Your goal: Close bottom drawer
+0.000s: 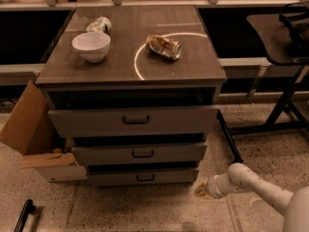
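Observation:
The bottom drawer is the lowest grey front of the cabinet, with a small dark bar handle. It stands out slightly less than the middle drawer above it, with a dark gap over its front. My gripper is at the end of the white arm at the lower right. It sits low near the floor, just right of the bottom drawer's right end.
The top drawer is pulled out furthest. On the cabinet top are a white bowl, a crushed can and a tipped can. A cardboard box leans at the left. A black stand's legs are at the right.

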Motion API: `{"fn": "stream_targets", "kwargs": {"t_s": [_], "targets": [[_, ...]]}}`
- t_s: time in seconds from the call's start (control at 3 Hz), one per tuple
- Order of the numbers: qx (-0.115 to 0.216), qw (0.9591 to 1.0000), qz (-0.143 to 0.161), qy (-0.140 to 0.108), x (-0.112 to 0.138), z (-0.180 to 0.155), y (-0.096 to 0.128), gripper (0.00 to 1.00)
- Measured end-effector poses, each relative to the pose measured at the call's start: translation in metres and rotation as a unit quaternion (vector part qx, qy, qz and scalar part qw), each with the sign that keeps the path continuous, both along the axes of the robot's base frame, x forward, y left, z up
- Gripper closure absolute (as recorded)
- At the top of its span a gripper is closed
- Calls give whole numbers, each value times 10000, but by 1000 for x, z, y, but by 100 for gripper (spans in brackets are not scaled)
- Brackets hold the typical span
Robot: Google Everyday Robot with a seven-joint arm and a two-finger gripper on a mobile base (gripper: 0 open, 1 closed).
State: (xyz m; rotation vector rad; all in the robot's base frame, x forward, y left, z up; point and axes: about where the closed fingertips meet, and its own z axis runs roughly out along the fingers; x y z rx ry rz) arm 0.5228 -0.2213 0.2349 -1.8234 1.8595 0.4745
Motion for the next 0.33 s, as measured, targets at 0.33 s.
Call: {"fn": "stream_targets", "kwargs": {"t_s": [0.33], "targets": [[-183,9994,-284,27,-6,13,-31,100]]}}
